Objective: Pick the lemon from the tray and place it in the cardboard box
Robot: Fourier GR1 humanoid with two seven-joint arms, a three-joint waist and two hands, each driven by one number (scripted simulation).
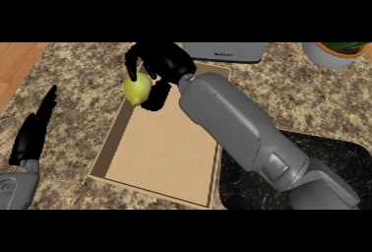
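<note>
Carrying the load over the cardboard box point(163, 152), the landmark for all that follows: a long open carton lying on the speckled counter point(73, 64), floor bare and brown, walls low. Largest beside it, the dark tray point(327, 152), touching or nearly touching the box's right wall, at the view's lower right and partly hidden by the grey forearm. Beyond the box's far end, a grey appliance point(224, 51); further right of that, a pale pot with a green plant point(335, 53). Left of the box, well apart, the left hand point(33, 135), fingers straight and up, resting near the edge, holding nothing.

Over the box's far left corner, the right hand point(160, 66), fingers and thumb curled round the lemon point(137, 89). Smallest of all, the lemon: yellow-green, pointed end down, held above the left wall rather than over the middle, so not yet inside.

For a good placing, likely best to shift rightward and nearer, toward the floor's centre, away from that left wall; then to lower close to the cardboard before uncurling, since a rounded fruit let go from high may roll or bounce against the rim. Height above the floor hard to tell from this steep view.
</note>
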